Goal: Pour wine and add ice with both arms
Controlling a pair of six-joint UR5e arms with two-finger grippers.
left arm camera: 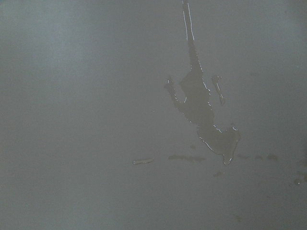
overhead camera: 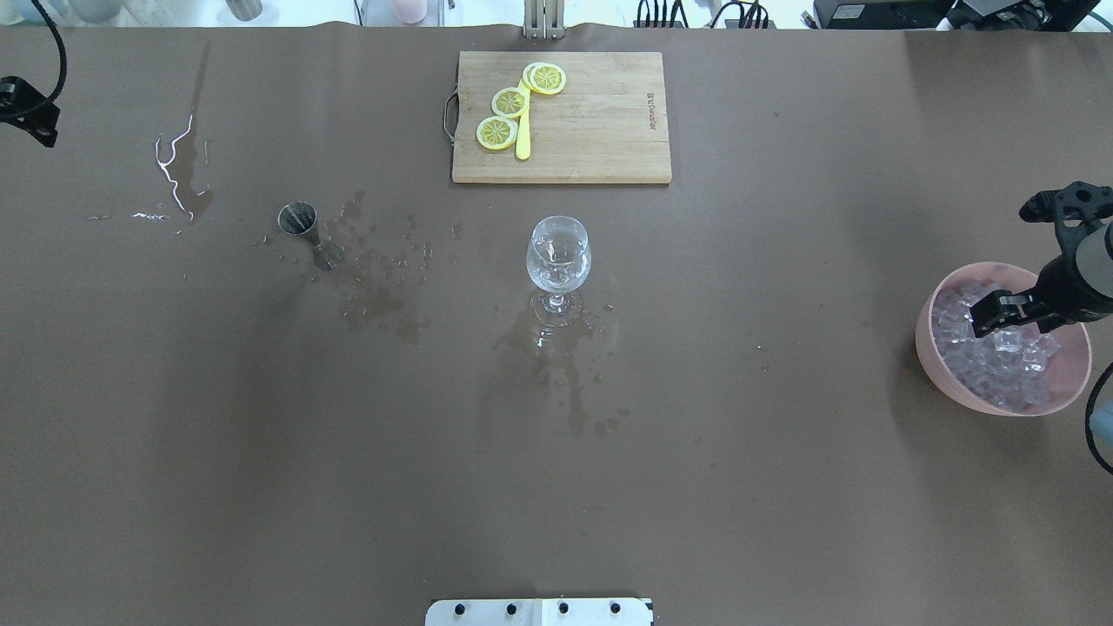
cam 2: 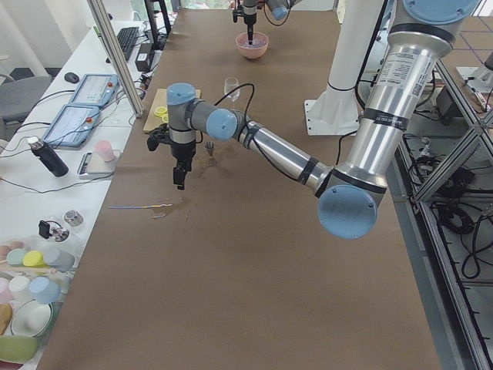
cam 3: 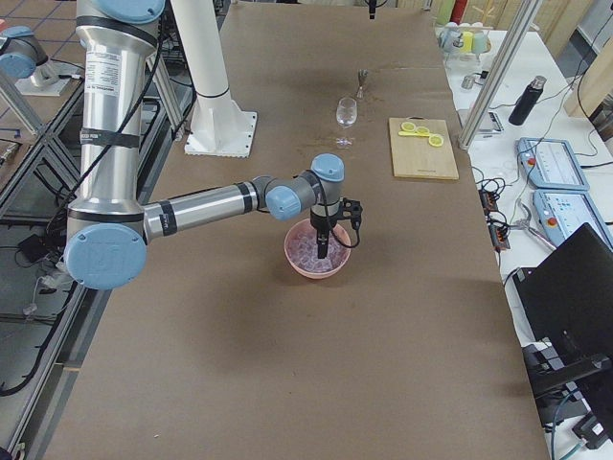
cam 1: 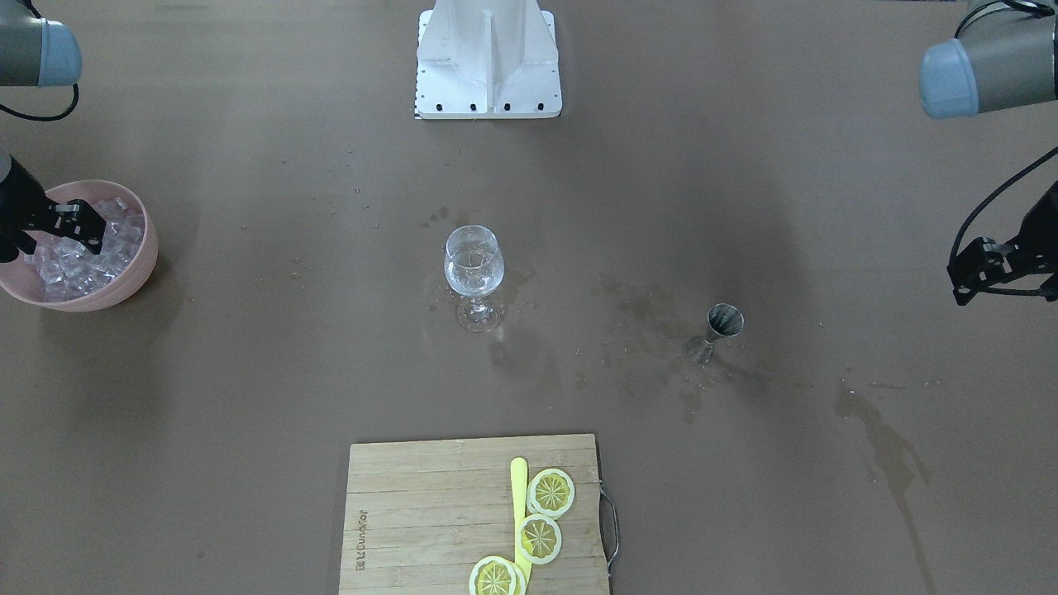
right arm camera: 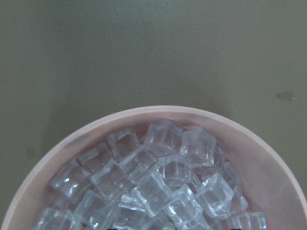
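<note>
**Right gripper over the ice bowl, left one off to the side**

Seen from across the table, the right gripper sits at the left edge of the front-facing view. Its tip is just above the ice heaped in the pink bowl. Its fingers are parted, but I can't make out whether a cube sits between them. Its wrist camera shows cubes, the bowl's rim and the table beyond.

The left gripper hangs at the right edge of that same view, above the brown table and well apart from the steel jigger. Its fingers are wide open. Its wrist camera looks straight down on a thin puddle lying on the table.

The wine glass stands upright in the middle of the frame. It has a little clear wine in its bowl and wet spots around its foot. At the bottom centre lies a wooden cutting board carrying lemon slices.
</note>
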